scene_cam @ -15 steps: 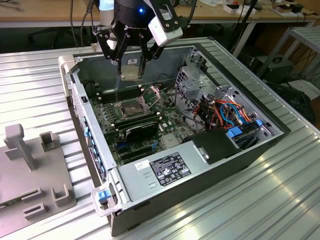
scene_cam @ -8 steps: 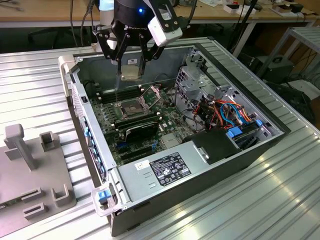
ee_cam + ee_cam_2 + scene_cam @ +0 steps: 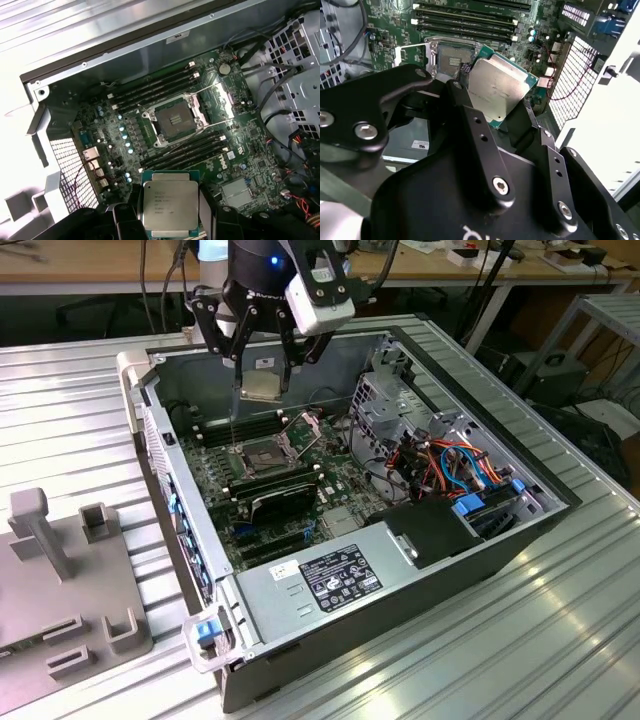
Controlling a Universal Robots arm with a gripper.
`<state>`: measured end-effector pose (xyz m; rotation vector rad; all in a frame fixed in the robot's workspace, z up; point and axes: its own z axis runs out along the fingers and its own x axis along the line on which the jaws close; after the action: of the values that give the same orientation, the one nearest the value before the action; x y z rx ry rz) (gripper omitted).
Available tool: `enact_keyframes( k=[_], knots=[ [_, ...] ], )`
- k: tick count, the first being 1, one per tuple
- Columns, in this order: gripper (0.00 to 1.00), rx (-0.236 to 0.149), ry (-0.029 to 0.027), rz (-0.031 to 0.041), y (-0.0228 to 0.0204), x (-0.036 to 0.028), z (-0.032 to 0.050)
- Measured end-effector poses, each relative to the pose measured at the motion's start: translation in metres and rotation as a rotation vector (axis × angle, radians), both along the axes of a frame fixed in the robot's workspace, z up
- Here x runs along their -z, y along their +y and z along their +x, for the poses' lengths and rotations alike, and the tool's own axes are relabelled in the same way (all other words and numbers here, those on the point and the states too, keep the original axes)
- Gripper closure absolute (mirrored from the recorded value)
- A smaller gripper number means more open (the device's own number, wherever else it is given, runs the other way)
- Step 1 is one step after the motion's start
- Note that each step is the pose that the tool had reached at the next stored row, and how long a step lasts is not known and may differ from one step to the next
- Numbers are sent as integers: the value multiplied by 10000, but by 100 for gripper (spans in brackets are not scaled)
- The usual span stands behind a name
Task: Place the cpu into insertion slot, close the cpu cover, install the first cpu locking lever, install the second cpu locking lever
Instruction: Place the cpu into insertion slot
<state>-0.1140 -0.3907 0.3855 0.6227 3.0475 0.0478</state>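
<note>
Gripper (image 3: 262,378) closed on cpu (image 3: 260,388); black fingers (image 3: 463,102) clamp two opposite edges, opened only chip-wide. Cpu's silver plate faces up in both wrist views. Cpu hangs in air inside computer case (image 3: 420,580), above green board (image 3: 235,150), not touching insertion slot (image 3: 262,453). Slot lies bare and dark. Cpu cover (image 3: 304,428) stands raised just beside slot.

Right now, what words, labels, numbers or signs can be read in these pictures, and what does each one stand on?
Nothing reads clearly enough to quote.
Chip held in the gripper: faint lines of print, too blurred.
Black label on the silver box: print too small.
Green board: white markings, too small.
</note>
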Motion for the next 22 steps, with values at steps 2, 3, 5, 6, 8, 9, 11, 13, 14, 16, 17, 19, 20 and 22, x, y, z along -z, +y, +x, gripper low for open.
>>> enact_keyframes(
  k=[2,3,5,6,8,9,11,13,14,16,17,19,20,22],
  knots=[
    [45,269,0,-1,0,1,0],
    [45,390,0,0,0,2,0],
    [45,607,0,0,0,3,0],
    [45,725,0,0,0,3,0],
    [45,989,-1,0,0,4,0],
    [45,1189,0,0,0,5,0],
    [45,1455,-1,1,0,6,0],
    [45,1685,0,0,0,7,0],
    [45,1829,0,0,0,7,0],
    [45,2096,0,0,0,9,0],
    [45,2225,0,0,0,10,0],
    [45,2474,0,-1,0,11,0],
    [45,2530,1,-1,0,11,0],
    [45,2542,0,0,0,11,0]
  ],
)
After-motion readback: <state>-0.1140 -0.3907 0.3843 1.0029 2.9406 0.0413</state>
